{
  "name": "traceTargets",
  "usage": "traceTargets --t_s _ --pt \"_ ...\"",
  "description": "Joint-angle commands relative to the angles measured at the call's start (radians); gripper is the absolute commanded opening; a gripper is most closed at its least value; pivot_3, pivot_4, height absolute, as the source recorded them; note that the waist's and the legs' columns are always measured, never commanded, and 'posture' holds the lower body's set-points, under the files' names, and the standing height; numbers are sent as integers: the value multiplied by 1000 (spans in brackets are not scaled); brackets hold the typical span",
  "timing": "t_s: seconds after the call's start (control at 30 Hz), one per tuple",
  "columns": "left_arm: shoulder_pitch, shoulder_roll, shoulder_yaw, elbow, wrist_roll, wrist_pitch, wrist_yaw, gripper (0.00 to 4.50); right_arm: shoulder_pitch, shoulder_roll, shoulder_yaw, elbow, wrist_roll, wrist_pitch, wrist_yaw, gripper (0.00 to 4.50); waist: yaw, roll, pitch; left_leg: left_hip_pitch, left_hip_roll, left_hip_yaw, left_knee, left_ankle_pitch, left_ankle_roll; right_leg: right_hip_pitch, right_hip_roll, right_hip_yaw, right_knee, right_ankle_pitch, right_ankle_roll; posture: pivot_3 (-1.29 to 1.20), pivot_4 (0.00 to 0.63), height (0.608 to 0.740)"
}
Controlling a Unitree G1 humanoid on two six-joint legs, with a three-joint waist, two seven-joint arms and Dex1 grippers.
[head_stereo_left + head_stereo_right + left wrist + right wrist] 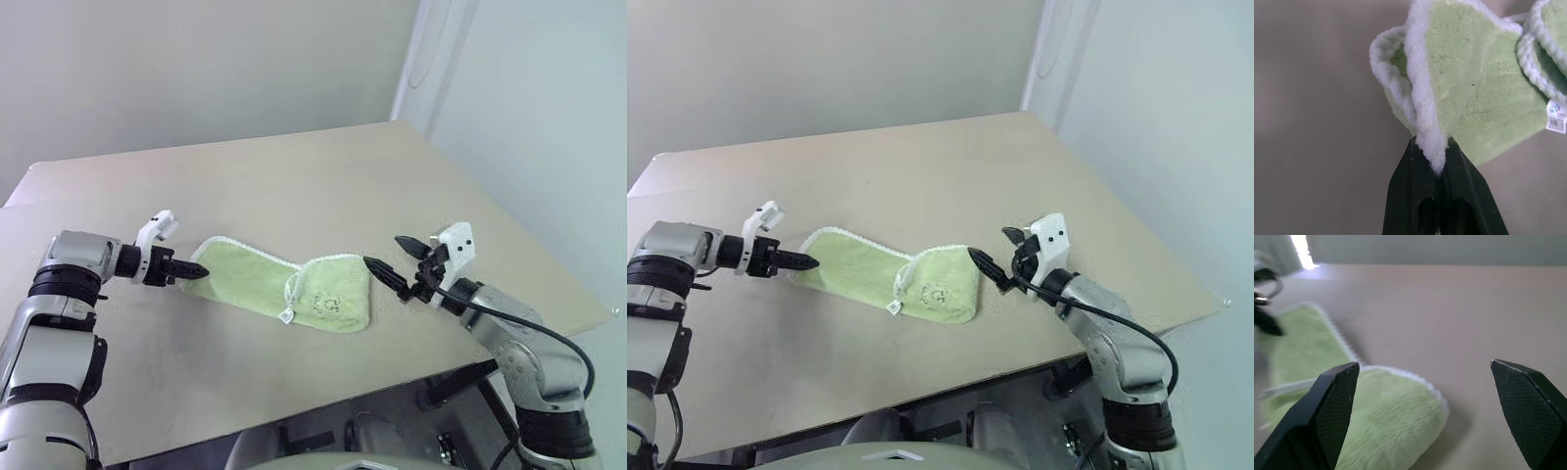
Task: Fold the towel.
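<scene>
The light green towel [284, 279] lies bunched on the beige table [294, 186], its right half doubled over, a small white label [286, 314] hanging at the fold. My left gripper [199, 271] is shut on the towel's left corner; in the left wrist view the whitish stitched edge [1427, 127] is pinched between the black fingers [1410, 196]. My right gripper [387, 259] stands open just right of the towel's folded end, a little above it, nothing between its fingers [1334, 401]. The towel [1376, 416] lies below the left of these.
The table's right edge [549, 284] runs close behind my right arm, and its front edge [323, 406] lies near the towel. A pale wall [196, 69] stands behind the table. Bare tabletop stretches beyond the towel.
</scene>
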Motion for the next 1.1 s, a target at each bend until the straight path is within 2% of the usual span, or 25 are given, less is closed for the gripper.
traceTargets --t_s 0.03,0.27,0.37,0.53,0.7,0.8,0.97,1.1 --pt "-59 42 24 41 31 -40 -20 43 16 -25 -16 -42 35 21 9 4500 0 0 0 0 0 0 0 0 0 0 0 0 0 0 0 0 0 740" --pt "-98 43 16 60 64 -45 -72 43 64 -68 8 -56 45 37 27 4500 1 0 0 -1 0 0 0 0 0 -1 -1 0 -1 0 0 0 0 740" --pt "-80 24 -8 -73 45 -9 -147 43 65 -72 12 -49 40 39 18 4500 2 -1 0 -1 0 0 0 0 0 -1 -1 0 -1 0 0 0 0 740" --pt "-82 -27 6 -301 -39 167 -187 43 65 -69 21 -49 39 40 9 4500 3 -1 0 -1 -1 1 0 0 0 0 -3 0 -2 0 0 0 0 740" --pt "-91 -63 -7 -447 -161 339 -213 43 73 -67 23 -48 35 39 -8 4500 -3 -1 0 -2 -1 1 0 0 0 -1 -1 1 -2 0 0 0 0 740" --pt "-96 -97 -31 -473 -212 400 -214 43 75 -64 24 -47 32 37 -22 4500 -1 -1 0 -1 0 0 0 0 0 -1 1 1 -1 0 0 0 0 740" --pt "-78 -141 -126 -498 -232 372 -215 43 83 -63 19 -48 33 33 -40 4500 0 -1 0 0 -1 0 0 0 0 0 2 1 0 -1 1 0 0 740" --pt "-104 -237 -132 -445 -236 381 -180 43 90 -62 11 -49 31 30 -57 4500 2 -1 0 0 -1 0 0 0 0 0 2 2 0 -1 1 0 0 740"
